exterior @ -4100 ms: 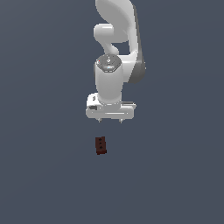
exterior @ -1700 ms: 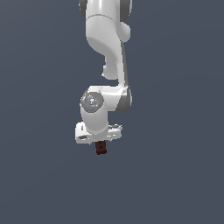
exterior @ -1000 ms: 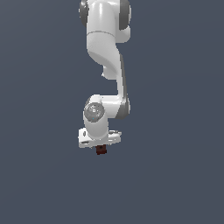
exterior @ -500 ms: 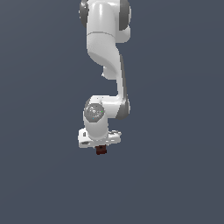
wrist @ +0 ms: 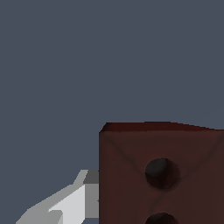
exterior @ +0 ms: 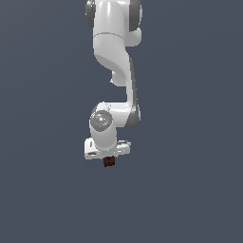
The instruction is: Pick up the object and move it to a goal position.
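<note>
- Franka arm (exterior: pixel 116 57) folded down from the top of the exterior view, wrist pointing straight down over plain grey ground.
- Gripper (exterior: pixel 108 159) low beneath the wrist, with the block directly under the white hand.
- Block (exterior: pixel 109 162), small and reddish-brown, poking out below the hand; filling much of the wrist view (wrist: pixel 162 175), dotted face toward the camera.
- One pale finger (wrist: pixel 65 205) right against the block's side; jaws probably clenched on the block, though the far finger is hidden.
- No goal marker visible anywhere.
- For the step in hand: grip kept firm, lift straight up, slow travel, no wrist twist, to avoid a slip of the narrow block.
</note>
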Robot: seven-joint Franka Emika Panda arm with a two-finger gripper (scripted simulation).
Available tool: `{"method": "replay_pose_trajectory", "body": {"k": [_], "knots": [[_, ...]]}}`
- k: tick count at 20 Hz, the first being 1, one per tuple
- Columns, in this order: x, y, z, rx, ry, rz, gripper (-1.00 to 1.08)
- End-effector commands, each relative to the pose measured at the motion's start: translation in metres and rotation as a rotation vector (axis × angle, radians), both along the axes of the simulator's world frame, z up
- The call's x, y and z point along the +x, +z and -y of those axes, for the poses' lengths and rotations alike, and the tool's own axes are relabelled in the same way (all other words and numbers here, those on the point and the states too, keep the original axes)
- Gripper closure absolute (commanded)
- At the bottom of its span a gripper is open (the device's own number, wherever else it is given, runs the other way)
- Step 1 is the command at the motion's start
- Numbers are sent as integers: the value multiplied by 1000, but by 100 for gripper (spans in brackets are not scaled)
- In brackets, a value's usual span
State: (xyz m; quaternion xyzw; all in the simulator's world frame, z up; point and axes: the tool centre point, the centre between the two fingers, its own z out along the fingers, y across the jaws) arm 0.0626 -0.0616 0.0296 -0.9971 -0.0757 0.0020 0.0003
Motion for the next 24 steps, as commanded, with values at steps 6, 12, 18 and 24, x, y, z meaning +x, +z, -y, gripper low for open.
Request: {"method": "replay_pose_trajectory", "body": {"k": [6, 12, 18, 24], "knots": [[-16, 21, 15, 0, -1, 3, 108], [-43, 51, 38, 0, -1, 3, 108], [-73, 85, 65, 0, -1, 3, 108], [-93, 111, 84, 0, -1, 4, 108]]}}
